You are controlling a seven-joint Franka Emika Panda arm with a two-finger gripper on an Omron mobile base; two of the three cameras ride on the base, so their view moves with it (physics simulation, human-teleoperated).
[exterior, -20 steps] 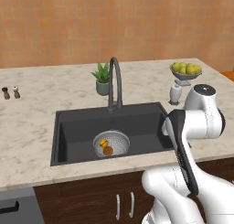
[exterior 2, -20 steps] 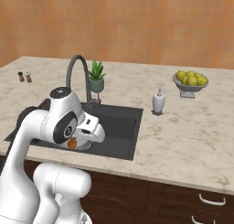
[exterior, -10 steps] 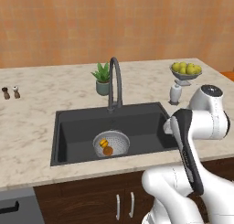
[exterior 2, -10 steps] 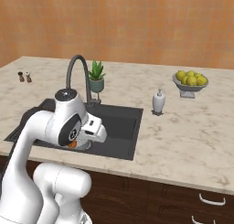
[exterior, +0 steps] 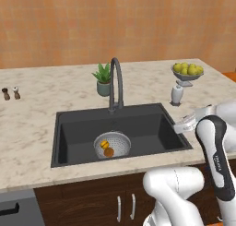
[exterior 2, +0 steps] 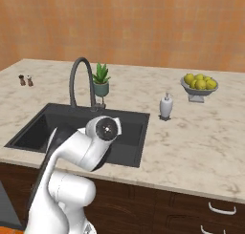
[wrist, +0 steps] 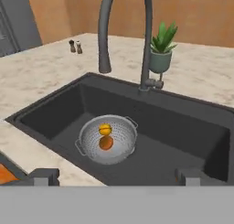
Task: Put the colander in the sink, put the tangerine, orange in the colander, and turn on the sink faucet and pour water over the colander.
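Colander (wrist: pixel 108 140) is seen inside the sink (wrist: pixel 192 141), two fruits nested within; pincer (wrist: pixel 114 176) is held wide apart.

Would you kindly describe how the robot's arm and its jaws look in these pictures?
The arm has glossy white rounded shells with dark grey bands at the joints; one joint ends in a round dark cap. The gripper shows two small dark grey blocky fingertips. No cables are visible.

The sink (exterior: pixel 69 137) basin is open to both sides of the colander (exterior: pixel 113 144). The sink faucet (exterior: pixel 116 84) arches over its rear edge. A potted plant (exterior: pixel 103 80) stands just behind it.
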